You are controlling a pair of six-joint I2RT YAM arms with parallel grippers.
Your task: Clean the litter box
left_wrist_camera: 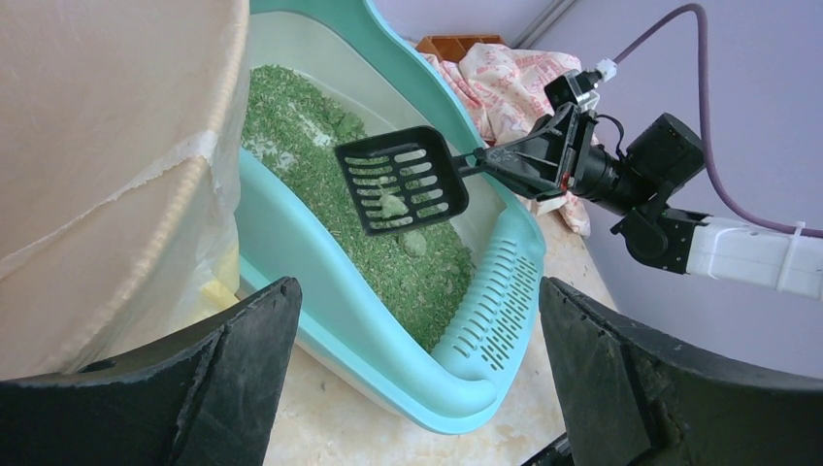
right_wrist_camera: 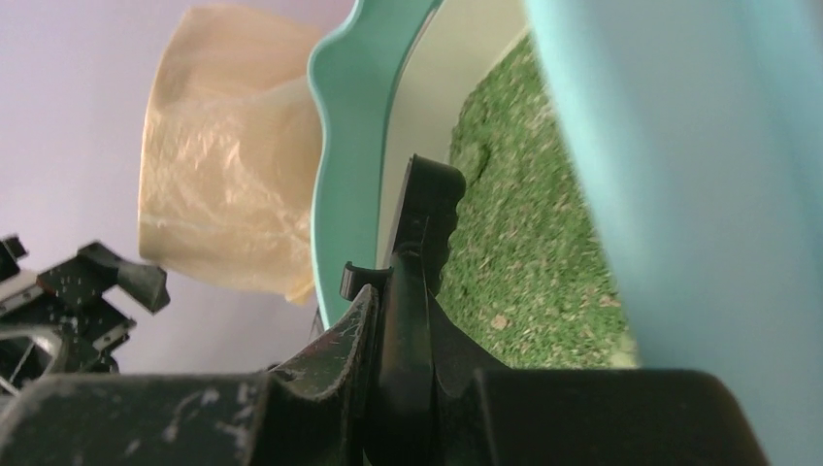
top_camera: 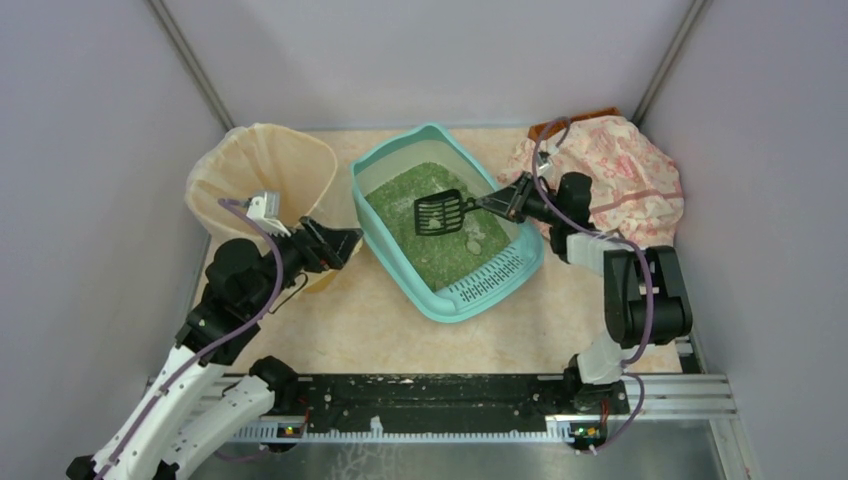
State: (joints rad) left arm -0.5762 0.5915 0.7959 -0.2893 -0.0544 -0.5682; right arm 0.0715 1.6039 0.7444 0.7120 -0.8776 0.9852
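Observation:
The teal litter box (top_camera: 437,303) sits mid-table with green granules (top_camera: 420,235) inside and its slotted grate (top_camera: 490,278) at the near end. My right gripper (top_camera: 497,204) is shut on the handle of a black slotted scoop (top_camera: 441,213), held above the granules. In the left wrist view the scoop (left_wrist_camera: 403,180) carries a small green clump (left_wrist_camera: 391,206), and another clump (left_wrist_camera: 415,243) lies in the litter below it. My left gripper (top_camera: 347,243) stands open and empty beside the box's left wall (left_wrist_camera: 320,291). The right wrist view shows the scoop handle (right_wrist_camera: 419,243) pinched between the jaws.
A beige bag-lined bin (top_camera: 262,172) stands at the back left, close behind my left gripper. A crumpled patterned cloth (top_camera: 625,180) lies at the back right beside the right arm. Grey walls close in both sides and the back.

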